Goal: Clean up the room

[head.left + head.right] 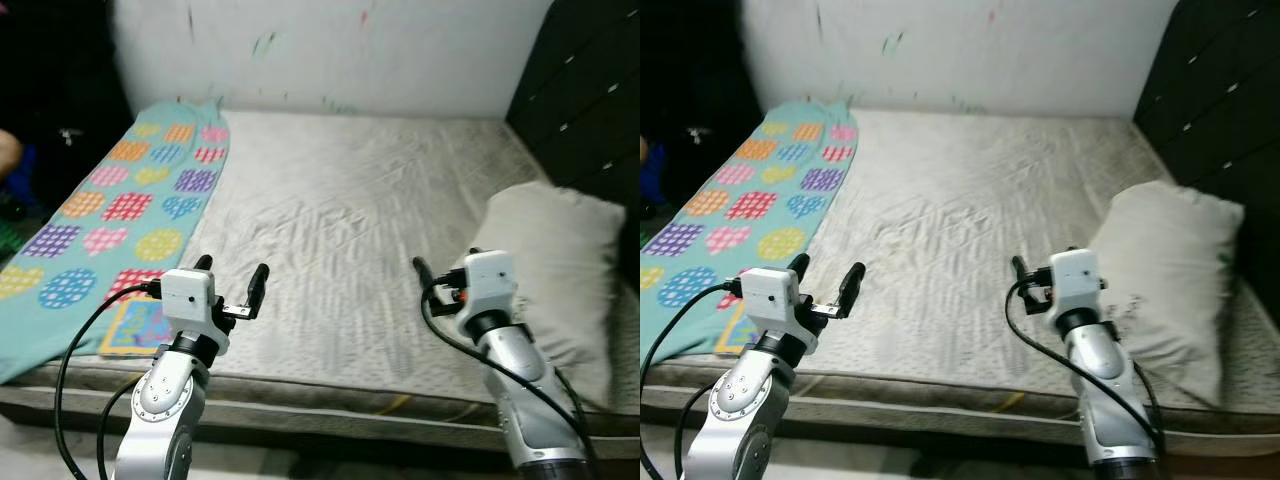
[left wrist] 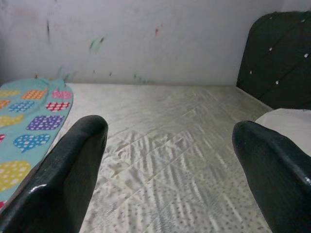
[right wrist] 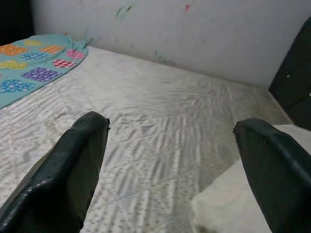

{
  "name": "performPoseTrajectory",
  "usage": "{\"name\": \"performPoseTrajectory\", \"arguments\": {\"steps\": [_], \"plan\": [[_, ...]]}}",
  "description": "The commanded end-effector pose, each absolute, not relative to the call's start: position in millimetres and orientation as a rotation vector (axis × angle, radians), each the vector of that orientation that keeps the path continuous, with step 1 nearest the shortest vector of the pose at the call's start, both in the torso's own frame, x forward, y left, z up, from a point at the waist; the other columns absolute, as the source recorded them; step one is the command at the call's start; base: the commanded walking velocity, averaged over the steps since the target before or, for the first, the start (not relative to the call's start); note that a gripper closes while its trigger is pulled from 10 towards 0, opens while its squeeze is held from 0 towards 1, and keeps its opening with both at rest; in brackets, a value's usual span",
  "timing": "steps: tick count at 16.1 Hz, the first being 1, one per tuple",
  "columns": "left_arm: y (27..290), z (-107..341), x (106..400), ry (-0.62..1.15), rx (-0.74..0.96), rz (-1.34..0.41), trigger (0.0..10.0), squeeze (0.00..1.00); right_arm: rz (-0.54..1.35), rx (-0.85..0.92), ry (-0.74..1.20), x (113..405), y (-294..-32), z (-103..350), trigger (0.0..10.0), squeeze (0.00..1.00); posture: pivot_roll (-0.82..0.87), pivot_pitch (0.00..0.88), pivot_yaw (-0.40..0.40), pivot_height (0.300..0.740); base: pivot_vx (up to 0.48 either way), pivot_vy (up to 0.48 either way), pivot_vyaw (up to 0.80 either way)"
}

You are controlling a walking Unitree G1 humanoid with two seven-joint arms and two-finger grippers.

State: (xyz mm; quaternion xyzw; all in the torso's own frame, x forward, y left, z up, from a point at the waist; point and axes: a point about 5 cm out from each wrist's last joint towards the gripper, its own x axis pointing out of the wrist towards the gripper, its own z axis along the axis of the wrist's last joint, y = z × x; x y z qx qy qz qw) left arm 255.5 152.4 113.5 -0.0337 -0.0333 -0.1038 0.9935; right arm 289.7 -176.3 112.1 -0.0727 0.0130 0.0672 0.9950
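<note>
Most of the tidying looks undone. A bare mattress (image 1: 340, 210) lies before the robot; along its left side spreads a teal blanket (image 1: 120, 215) with coloured patches, at its right a white pillow (image 1: 560, 270) lies askew, and near the left front corner sits a small colourful book (image 1: 135, 325). Left tool (image 1: 232, 282) and right tool (image 3: 165, 160) hover above the front edge, fingers spread wide, holding nothing.

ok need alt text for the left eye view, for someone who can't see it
Two silver robot arms reach over the near edge of a bare quilted mattress, the left gripper open and the right gripper beside a white pillow. A teal blanket with colourful shapes lies along the mattress's left side.
</note>
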Motion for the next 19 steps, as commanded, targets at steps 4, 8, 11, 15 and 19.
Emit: {"name": "performPoseTrajectory", "arguments": {"steps": [4, 8, 11, 15, 19], "plan": [[160, 114, 257, -0.069, -0.052, -0.164, 10.0, 0.00, 0.151, -0.129, 0.005, 294, -169, 115, 10.0, 0.00, -0.04, 0.000, -0.011, 0.740, 0.000, -0.215, 0.00], [166, 114, 258, -0.074, -0.063, -0.112, 10.0, 0.00, 0.178, -0.124, -0.006, 300, -161, 117, 10.0, 0.00, -0.04, 0.000, -0.022, 0.740, 0.000, 0.000, 0.00], [165, 114, 265, -0.090, -0.072, -0.082, 10.0, 0.00, 0.193, -0.128, -0.008, 310, -159, 118, 10.0, 0.00, -0.03, 0.000, -0.057, 0.740, 0.000, 0.000, 0.00], [164, 116, 265, -0.123, -0.085, -0.048, 10.0, 0.00, 0.261, -0.147, -0.011, 321, -150, 120, 10.0, 0.00, 0.01, 0.000, -0.117, 0.740, 0.000, 0.000, 0.00], [162, 110, 260, -0.103, -0.091, -0.050, 10.0, 0.00, 0.278, -0.147, -0.016, 320, -146, 116, 10.0, 0.00, 0.00, 0.000, -0.085, 0.740, 0.000, 0.000, 0.00]]}}
